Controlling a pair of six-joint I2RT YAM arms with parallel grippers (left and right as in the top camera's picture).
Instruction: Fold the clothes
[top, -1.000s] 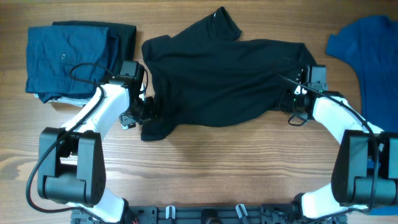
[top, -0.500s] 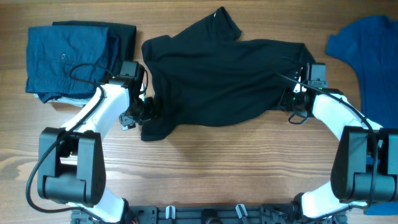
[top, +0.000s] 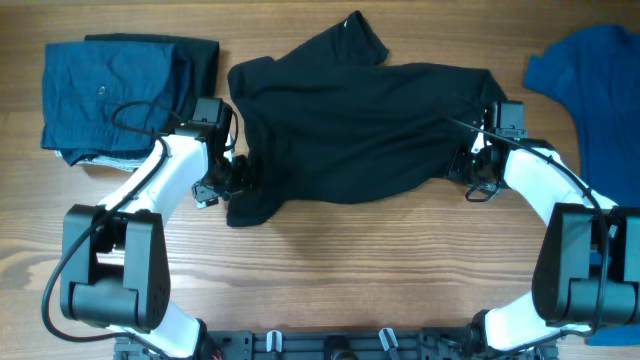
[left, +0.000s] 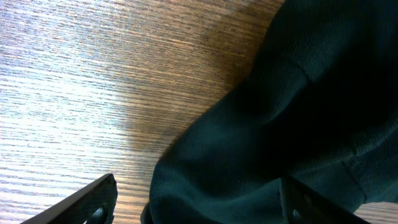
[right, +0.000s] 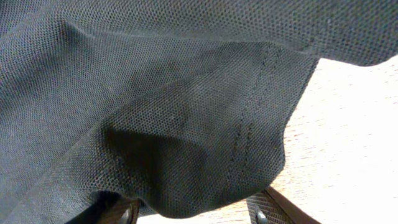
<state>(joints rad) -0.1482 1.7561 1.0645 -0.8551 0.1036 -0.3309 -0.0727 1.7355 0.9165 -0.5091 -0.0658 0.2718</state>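
Black shirt (top: 360, 120) lies crumpled mid tabletop (top: 330, 270). Pale speck on its top flap, too small to read. Left gripper (top: 237, 177) at lower-left hem: fingers (left: 99, 198) spread wide, fabric bunched between, tips in view. Right gripper (top: 472, 165) at right edge, half buried under cloth; holding or not, cannot tell. Folded navy garments (top: 110, 90) far left. Bright blue garment (top: 600, 90) cut off at right.

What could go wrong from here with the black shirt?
The open left gripper straddles a bunched fold of the black shirt, so it might pinch several layers. The right gripper sits among doubled-over fabric; a pull could deepen the crumple. Swinging right, it could snag the nearby blue shirt.
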